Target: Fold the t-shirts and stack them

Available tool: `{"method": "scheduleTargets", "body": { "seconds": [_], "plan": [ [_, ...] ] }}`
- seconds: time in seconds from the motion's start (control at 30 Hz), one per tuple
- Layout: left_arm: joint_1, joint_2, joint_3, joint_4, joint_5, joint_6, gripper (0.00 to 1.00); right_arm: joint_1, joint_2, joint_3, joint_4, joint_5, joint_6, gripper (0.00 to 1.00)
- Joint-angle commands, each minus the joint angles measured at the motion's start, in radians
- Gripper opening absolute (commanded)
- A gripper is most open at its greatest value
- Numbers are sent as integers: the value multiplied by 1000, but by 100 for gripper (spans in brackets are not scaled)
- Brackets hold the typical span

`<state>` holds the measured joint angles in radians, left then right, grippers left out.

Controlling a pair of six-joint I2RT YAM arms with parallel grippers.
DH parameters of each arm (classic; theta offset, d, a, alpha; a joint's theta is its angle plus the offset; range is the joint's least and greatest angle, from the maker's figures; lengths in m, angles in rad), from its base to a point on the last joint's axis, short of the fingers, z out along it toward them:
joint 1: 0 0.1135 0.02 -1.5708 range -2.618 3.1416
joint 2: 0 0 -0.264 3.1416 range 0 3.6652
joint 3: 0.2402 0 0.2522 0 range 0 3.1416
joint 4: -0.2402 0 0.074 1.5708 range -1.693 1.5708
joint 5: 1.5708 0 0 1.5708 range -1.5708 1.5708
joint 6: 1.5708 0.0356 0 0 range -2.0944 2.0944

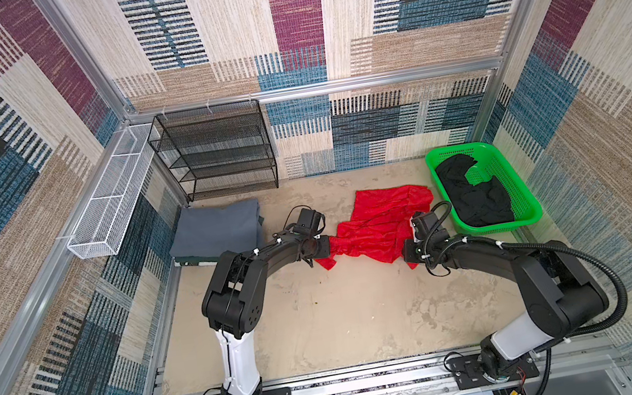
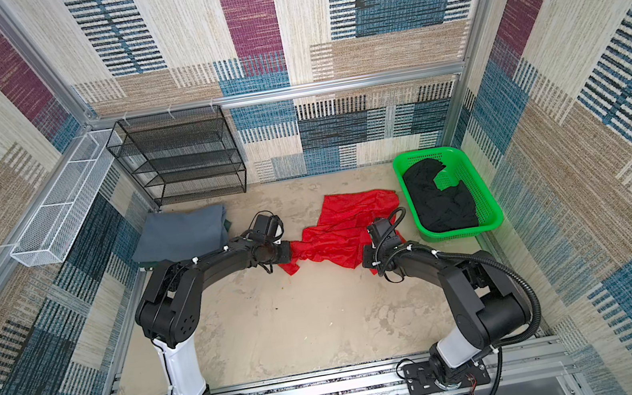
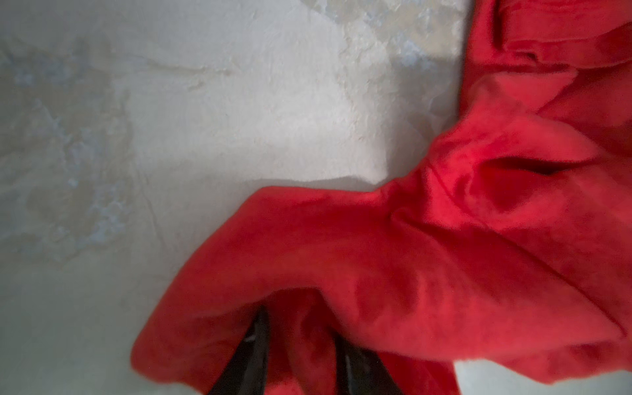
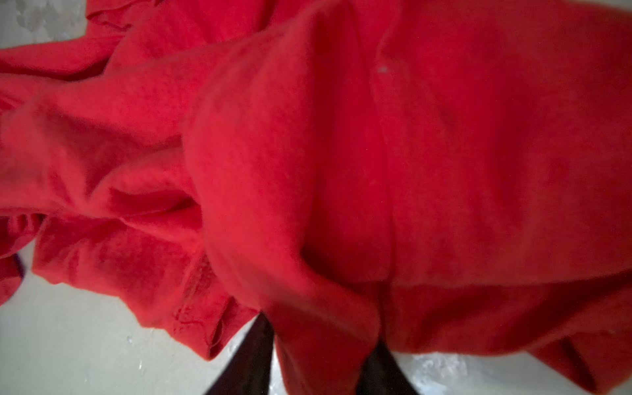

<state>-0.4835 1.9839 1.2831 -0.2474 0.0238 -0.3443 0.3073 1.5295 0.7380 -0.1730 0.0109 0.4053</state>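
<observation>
A bright red t-shirt (image 1: 380,221) (image 2: 345,226) lies crumpled on the table's middle. My left gripper (image 1: 323,248) (image 2: 289,252) is shut on its left end, and in the left wrist view red cloth fills the gap between the black fingers (image 3: 254,352). My right gripper (image 1: 411,254) (image 2: 369,259) is shut on the shirt's near right edge, with a fold of cloth (image 4: 318,342) bunched between its fingers (image 4: 256,355). A slate grey t-shirt (image 1: 216,229) (image 2: 185,231) lies folded at the back left. A black t-shirt (image 1: 474,197) (image 2: 442,199) sits crumpled in the basket.
A green perforated basket (image 1: 435,156) (image 2: 401,161) stands at the back right. A black wire shelf (image 1: 215,149) stands against the back wall, and a white wire tray (image 1: 110,210) hangs on the left wall. Bare beige tabletop (image 1: 343,312) stretches in front of the shirt.
</observation>
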Motion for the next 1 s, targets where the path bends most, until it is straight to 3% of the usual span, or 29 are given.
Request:
{"method": "scheduleTargets", "body": {
  "seconds": [0.0,0.07,0.13,0.23,0.4,0.57,0.6,0.7,0.73,0.97],
  "plan": [
    [29,-2,33,-61,-34,21,20,1,-20,21,5,54,-35,9],
    [59,-4,55,-64,-25,21,10,0,-48,28,-14,64,-44,0],
    [90,1,88,-68,-10,18,0,0,-82,39,-45,78,-56,0],
    [126,18,160,-88,1,26,0,0,-146,67,-114,84,-67,0],
    [168,90,352,-115,-81,92,0,-2,-293,117,-206,36,-59,0],
    [191,306,794,-341,-120,154,0,-2,-386,118,-186,-133,21,0],
    [189,338,867,-394,-106,153,5,-2,-388,111,-175,-170,37,0],
    [166,340,904,-432,-62,146,71,-2,-391,68,-149,-230,88,0],
    [150,304,854,-406,-50,152,99,-2,-396,48,-137,-237,103,0],
    [44,-44,334,-121,-37,100,98,-2,-409,-42,-102,-278,148,0]
  ]
}}
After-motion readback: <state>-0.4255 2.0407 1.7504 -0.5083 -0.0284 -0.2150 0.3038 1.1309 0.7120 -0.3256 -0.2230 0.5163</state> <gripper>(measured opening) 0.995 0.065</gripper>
